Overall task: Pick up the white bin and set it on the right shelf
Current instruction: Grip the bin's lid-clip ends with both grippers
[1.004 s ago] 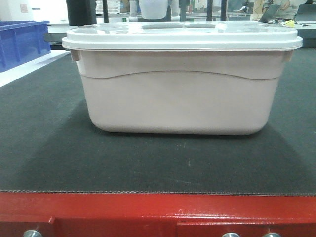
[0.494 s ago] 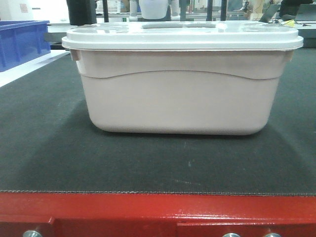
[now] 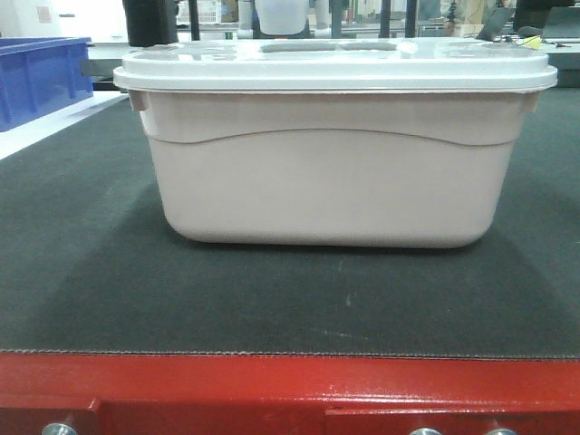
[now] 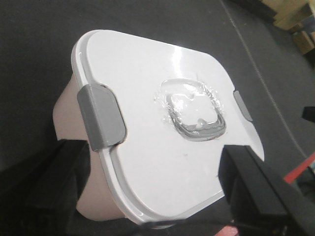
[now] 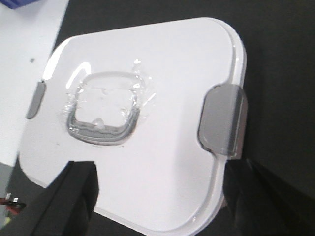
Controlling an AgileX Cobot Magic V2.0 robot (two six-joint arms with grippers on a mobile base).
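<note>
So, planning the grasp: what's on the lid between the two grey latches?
A recessed handle under clear tape, centred on the lid; both wrist views show it.

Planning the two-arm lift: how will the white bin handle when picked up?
Probably stiff: moulded plastic white bin with grey latches clamping the lid. Smooth tapered sides look slippery for a side squeeze. Wide flat base on the dark mat, unlikely to tip. Weight unclear: contents hidden.

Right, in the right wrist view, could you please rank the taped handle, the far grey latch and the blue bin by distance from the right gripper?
Nearest first from the right gripper:
1. Taped handle, mid-lid on the white bin.
2. Far grey latch, lid's left edge.
3. Blue bin, top left corner.
</note>
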